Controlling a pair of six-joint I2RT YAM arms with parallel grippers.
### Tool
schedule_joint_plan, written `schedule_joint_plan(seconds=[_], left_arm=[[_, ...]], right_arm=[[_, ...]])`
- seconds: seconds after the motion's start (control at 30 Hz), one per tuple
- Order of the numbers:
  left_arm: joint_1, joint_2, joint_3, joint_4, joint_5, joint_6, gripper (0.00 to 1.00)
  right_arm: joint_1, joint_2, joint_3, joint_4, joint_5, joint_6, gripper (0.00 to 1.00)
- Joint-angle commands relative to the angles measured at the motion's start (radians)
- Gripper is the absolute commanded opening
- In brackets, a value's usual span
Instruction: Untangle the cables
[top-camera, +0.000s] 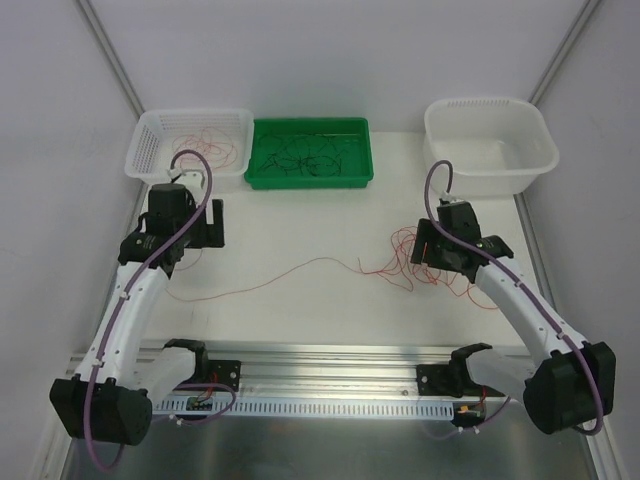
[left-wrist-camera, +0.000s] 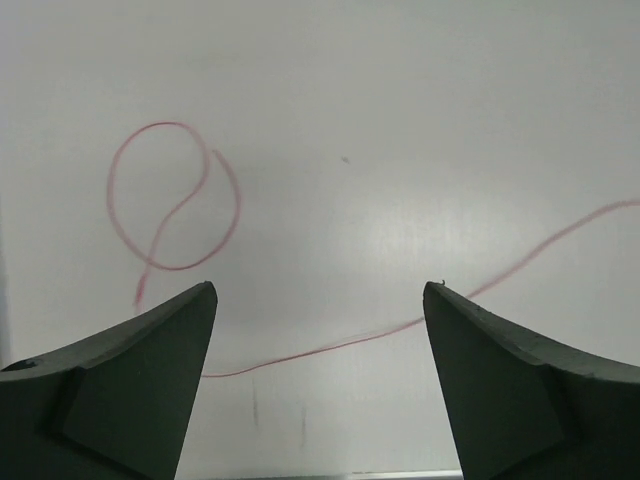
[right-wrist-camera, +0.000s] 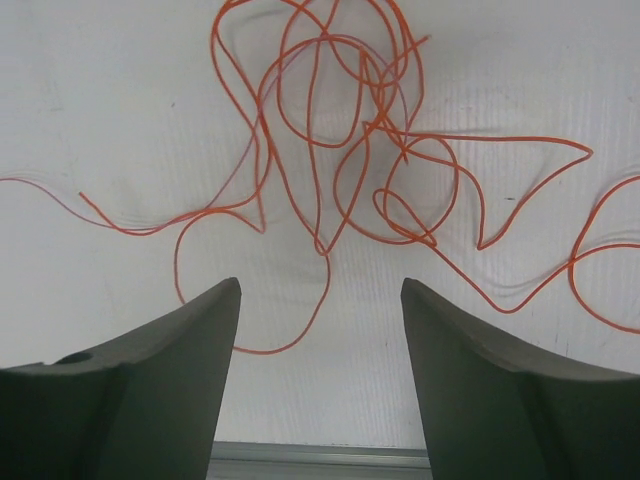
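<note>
The cables lie on the white table. A single pinkish-red cable (top-camera: 270, 278) runs from under my left gripper (top-camera: 180, 238) across to a loose orange-red tangle (top-camera: 398, 262) beside my right gripper (top-camera: 445, 250). In the left wrist view the pinkish cable (left-wrist-camera: 330, 348) lies on the table below and between the open fingers of my left gripper (left-wrist-camera: 320, 290), untouched, and its end curls in a loop (left-wrist-camera: 175, 195). In the right wrist view my right gripper (right-wrist-camera: 320, 282) hangs open just short of the orange tangle (right-wrist-camera: 340, 130), holding nothing.
A white slotted basket (top-camera: 145, 150) with thin red wires stands at the back left. Beside it is a green tray (top-camera: 262, 175) holding dark wires. A white tub (top-camera: 540, 160) sits at the back right. A metal rail (top-camera: 330, 365) runs along the near edge.
</note>
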Motion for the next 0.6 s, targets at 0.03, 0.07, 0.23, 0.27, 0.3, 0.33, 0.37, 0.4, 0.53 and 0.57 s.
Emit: schedule_joint_plan(seconds=[0.03,0.07,0.23,0.27,0.3,0.33,0.37,0.4,0.53,0.57], left_arm=[[-0.132,0.004,-0.005,0.036,0.293,0.106,0.88],[-0.178,0.008,-0.007,0.055,0.313,0.144,0.9],[-0.418,0.083,-0.036,0.176,0.473,0.273,0.96],[-0.442,0.099,-0.041,0.219,0.495,0.328,0.98],[-0.486,0.137,-0.042,0.24,0.518,0.354,0.99],[-0.503,0.159,-0.041,0.259,0.525,0.377,0.99],[-0.522,0.183,-0.038,0.303,0.532,0.423,0.99],[-0.535,0.235,-0.036,0.322,0.543,0.445,0.99],[-0.594,0.396,0.048,0.354,0.595,0.531,0.99],[-0.614,0.427,0.065,0.356,0.613,0.572,0.99]], right_arm=[[0.043,-0.092,0.004,-0.009,-0.012,-0.04,0.73],[0.049,-0.103,0.0,-0.01,-0.029,-0.049,0.75],[0.068,-0.175,-0.024,0.002,-0.098,-0.068,0.84],[0.068,-0.198,-0.026,0.005,-0.142,-0.068,0.84],[0.069,-0.207,-0.027,0.005,-0.158,-0.068,0.85],[0.071,-0.221,-0.032,0.007,-0.173,-0.069,0.85],[0.072,-0.244,-0.038,0.007,-0.199,-0.069,0.86],[0.072,-0.259,-0.042,0.007,-0.21,-0.068,0.87],[0.072,-0.33,-0.056,-0.002,-0.236,-0.068,0.89],[0.075,-0.347,-0.058,-0.016,-0.235,-0.068,0.89]])
